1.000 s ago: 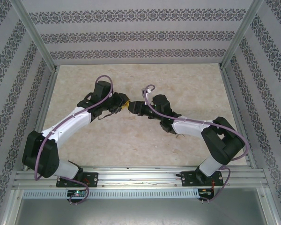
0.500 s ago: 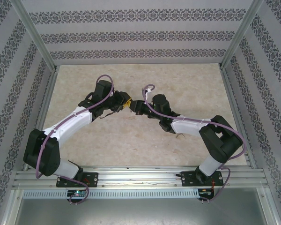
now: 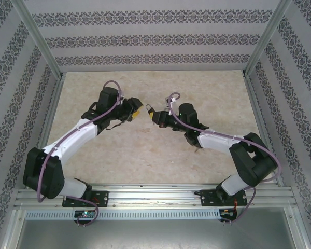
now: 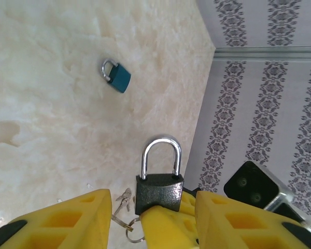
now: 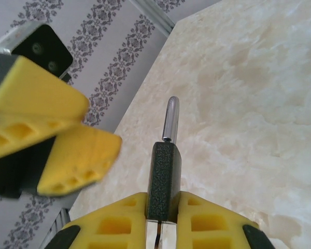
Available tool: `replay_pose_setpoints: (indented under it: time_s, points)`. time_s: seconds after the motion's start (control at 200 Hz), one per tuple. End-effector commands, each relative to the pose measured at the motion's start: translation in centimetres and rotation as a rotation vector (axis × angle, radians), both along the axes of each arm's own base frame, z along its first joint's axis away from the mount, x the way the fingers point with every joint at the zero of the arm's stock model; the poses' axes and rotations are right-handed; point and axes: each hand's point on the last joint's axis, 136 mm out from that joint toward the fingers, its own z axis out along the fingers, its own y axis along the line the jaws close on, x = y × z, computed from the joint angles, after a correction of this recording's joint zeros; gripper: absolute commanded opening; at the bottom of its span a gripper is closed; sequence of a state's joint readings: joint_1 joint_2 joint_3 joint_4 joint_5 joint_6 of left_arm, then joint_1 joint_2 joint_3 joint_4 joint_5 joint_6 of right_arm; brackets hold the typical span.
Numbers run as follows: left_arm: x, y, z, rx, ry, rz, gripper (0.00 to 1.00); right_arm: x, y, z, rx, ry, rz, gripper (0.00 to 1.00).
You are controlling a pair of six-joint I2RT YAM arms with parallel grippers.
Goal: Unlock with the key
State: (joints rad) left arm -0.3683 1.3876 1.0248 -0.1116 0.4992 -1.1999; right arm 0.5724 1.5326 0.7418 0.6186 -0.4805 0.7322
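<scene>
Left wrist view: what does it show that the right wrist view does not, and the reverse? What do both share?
Left wrist: a blue padlock lying on the table, and keys on a ring. Right wrist: the black padlock seen edge-on, clamped on both sides by the right fingers. Both: that black padlock, the left fingers spread apart, the marble table, the patterned wall.
</scene>
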Motion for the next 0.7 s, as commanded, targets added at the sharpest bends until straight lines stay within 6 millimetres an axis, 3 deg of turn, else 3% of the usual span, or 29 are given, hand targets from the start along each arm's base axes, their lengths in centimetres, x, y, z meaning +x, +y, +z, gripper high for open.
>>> replay_pose_setpoints:
  time_s: [0.0,0.255,0.42,0.694]
  points:
    - [-0.9,0.8,1.6,0.038,-0.089,-0.08,0.48,-2.2,0.1,2.6,0.007,-0.082,0.138,0.05]
    - [-2.6,0.0,4.1,0.136,-0.215,-0.337,0.49,-4.0,-0.8,5.5,-0.031,-0.152,0.284,0.05]
    - [-3.5,-0.7,5.2,0.122,-0.254,-0.424,0.6,-4.6,-1.0,7.1,-0.027,-0.196,0.333,0.05]
    - [-4.0,-1.0,4.1,0.116,-0.214,-0.447,0.62,-5.0,-1.0,8.3,-0.004,-0.231,0.357,0.05]
